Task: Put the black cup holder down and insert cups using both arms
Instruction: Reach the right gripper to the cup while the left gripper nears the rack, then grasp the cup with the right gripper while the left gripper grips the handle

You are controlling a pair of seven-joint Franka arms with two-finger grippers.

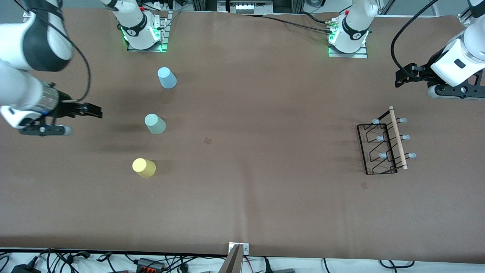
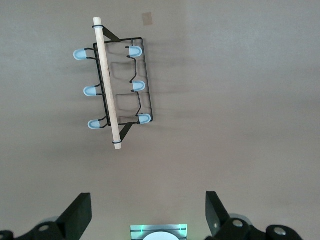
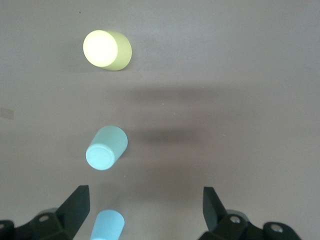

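Both sets of jaws stand spread wide with nothing between them. On the left arm (image 1: 460, 57), which comes in at the left arm's end of the counter (image 1: 265, 204), the left gripper (image 1: 402, 77) hangs in the air over bare counter; its wrist view shows its two black fingers (image 2: 80, 212) apart, looking down on the black cup holder (image 2: 117, 82). The right arm (image 1: 26, 72) reaches in at the right arm's end, its forearm lying roughly level, and the right gripper (image 1: 93, 110) hovers over the counter beside the pale green cup (image 1: 155, 123), its fingers (image 3: 77, 205) likewise released.

The black cup holder (image 1: 382, 146) rests on the counter toward the left arm's end, its wooden rod handle (image 1: 397, 137) on top and pale blue-tipped prongs (image 1: 402, 120) showing on both sides of the rod.

Three cups stand in a loose row toward the right arm's end, well apart from the holder and each with its closed base up: the light blue cup (image 1: 166, 77) farthest from the front camera, the pale green cup in the middle, and the yellow cup (image 1: 143, 167) nearest. None touches another.
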